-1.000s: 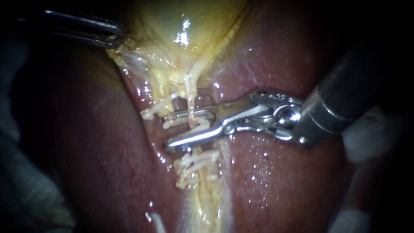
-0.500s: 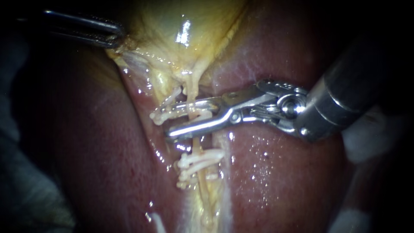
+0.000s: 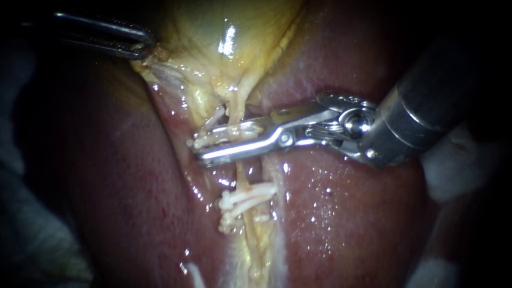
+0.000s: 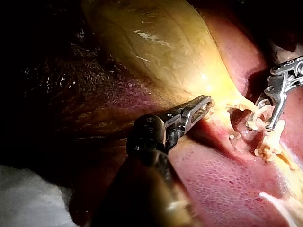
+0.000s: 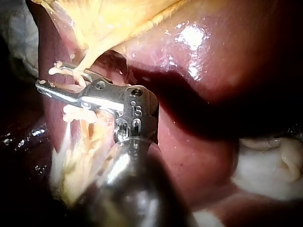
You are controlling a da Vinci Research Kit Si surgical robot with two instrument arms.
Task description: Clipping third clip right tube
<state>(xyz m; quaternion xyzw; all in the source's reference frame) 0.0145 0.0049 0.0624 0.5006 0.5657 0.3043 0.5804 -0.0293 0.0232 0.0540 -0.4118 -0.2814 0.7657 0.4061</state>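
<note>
Liver (image 3: pixel 346 213), left instrument (image 4: pixel 201 105) gripping gallbladder (image 4: pixel 165 52) (wrist view)

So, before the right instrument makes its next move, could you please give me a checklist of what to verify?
1. The tube passes between the jaws of the right instrument: ok.
2. The clip lies across the tube with both jaws on it: ok.
3. The clip reaches past the tube's far side: ok in the endoscope view.
4. The clip is fully latched: cannot tell, the jaws cover it.
5. The jaws are apart from the lower clips: ok, bare tube shows between.
6. The left instrument grips the gallbladder: ok.
7. The jaw tips are off the liver: cannot tell.
</note>
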